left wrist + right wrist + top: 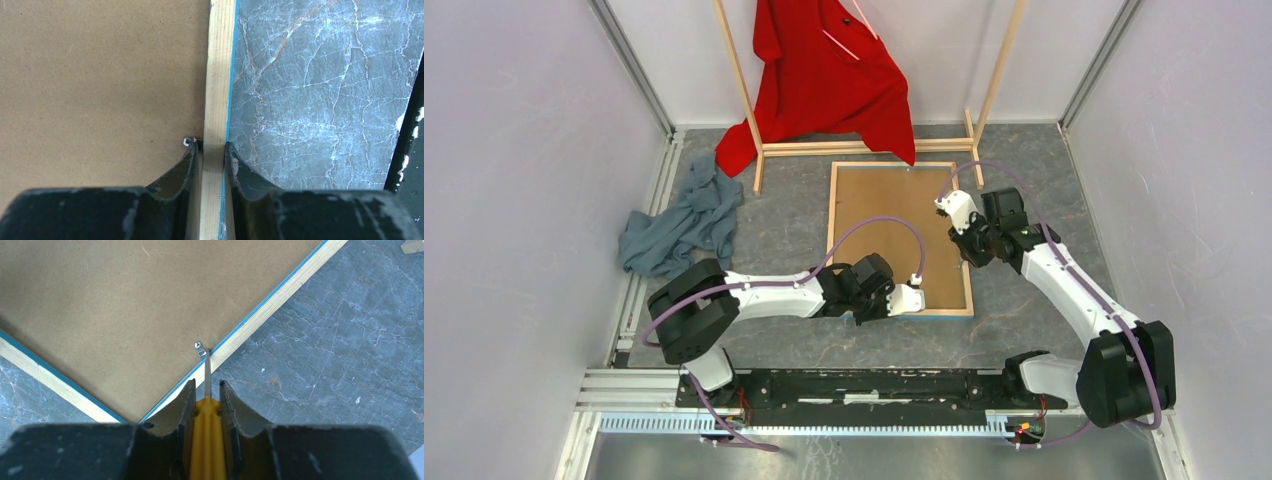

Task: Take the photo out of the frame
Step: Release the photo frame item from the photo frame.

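One frame point(217, 75), pale wood rail, blue edge

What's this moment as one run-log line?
frame face down, backing board up | left end effector clamps frame rail | right end effector holds yellow screwdriver, tip at clip | photo hidden

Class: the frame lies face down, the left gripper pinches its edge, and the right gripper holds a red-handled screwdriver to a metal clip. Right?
No: the screwdriver in the right gripper has a yellow handle, not red; see the right wrist view.
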You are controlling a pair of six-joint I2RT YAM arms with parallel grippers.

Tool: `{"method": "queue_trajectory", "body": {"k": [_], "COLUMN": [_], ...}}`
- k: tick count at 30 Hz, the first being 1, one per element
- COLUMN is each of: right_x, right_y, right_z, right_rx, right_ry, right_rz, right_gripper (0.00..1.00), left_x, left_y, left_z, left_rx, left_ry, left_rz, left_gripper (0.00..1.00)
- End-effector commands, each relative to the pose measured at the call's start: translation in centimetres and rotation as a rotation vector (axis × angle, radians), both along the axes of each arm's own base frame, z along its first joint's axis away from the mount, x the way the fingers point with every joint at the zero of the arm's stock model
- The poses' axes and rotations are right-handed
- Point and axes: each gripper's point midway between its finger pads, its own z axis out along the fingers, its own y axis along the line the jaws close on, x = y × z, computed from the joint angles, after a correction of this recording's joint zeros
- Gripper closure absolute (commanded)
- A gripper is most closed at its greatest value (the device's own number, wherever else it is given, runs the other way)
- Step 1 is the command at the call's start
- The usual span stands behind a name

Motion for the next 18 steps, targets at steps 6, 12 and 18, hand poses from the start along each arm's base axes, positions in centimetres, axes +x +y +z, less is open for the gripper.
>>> {"method": "queue_trajectory", "body": {"k": [6, 12, 18], "right_x": [0.8, 1.0, 1.0], "right_y": [0.1, 0.8, 1.1], "right_z": [1.2, 1.7, 1.6], "right_rx": [0.025, 0.065, 0.082], "right_ry": [-0.031, -0.049, -0.036], "right_rz": [-0.03, -0.008, -0.008], "right_gripper": [1.0, 1.0, 1.0], "left_x": [0.3, 0.4, 0.4], "left_y": [0.0, -0.1, 0.0], "left_z": [-0.9, -0.9, -0.8], "left_rx": [0.005, 0.0, -0.006], "left_ry": [0.034, 0.04, 0.046], "left_rz": [0.056, 0.06, 0.065], "left_gripper": [0.98, 0.98, 0.98]}}
